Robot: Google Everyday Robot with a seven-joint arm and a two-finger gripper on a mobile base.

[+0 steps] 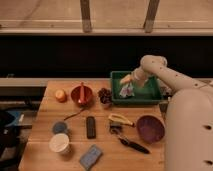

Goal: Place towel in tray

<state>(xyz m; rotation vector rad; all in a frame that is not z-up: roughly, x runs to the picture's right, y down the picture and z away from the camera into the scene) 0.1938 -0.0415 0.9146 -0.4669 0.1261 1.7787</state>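
The towel (126, 90) is a small pale cloth with blue and pink tints, at the left end of the green tray (150, 95) at the back right of the wooden table. My gripper (127, 79) hangs over the tray's left end, directly above the towel and very close to it. I cannot tell whether it touches the cloth. My white arm (170, 77) reaches in from the right.
On the table are an orange (60, 95), a red bowl (82, 95), a dark cluster (105, 95), a black remote (90, 126), a banana (120, 119), a purple bowl (150, 128), a white cup (60, 143) and a blue sponge (91, 156).
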